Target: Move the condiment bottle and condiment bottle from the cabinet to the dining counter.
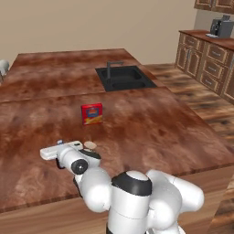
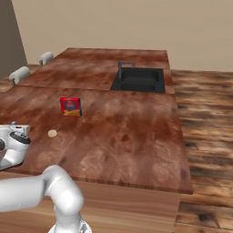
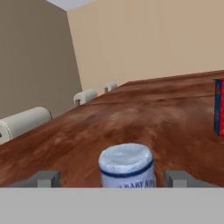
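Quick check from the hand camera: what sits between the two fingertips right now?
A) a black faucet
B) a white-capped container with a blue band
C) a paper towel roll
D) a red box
B. In the hand view, the white-capped container with a blue band stands on the dining counter between the spread fingertips, with a clear gap on either side; the red box sits off at the right edge.

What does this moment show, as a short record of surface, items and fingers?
surface: dining counter, black sink inset at far end
between fingers: white bottle with blue band, upright
fingers: open, one each side of the bottle, gaps visible
other items: red box upright mid-counter; small beige round piece nearer the arm
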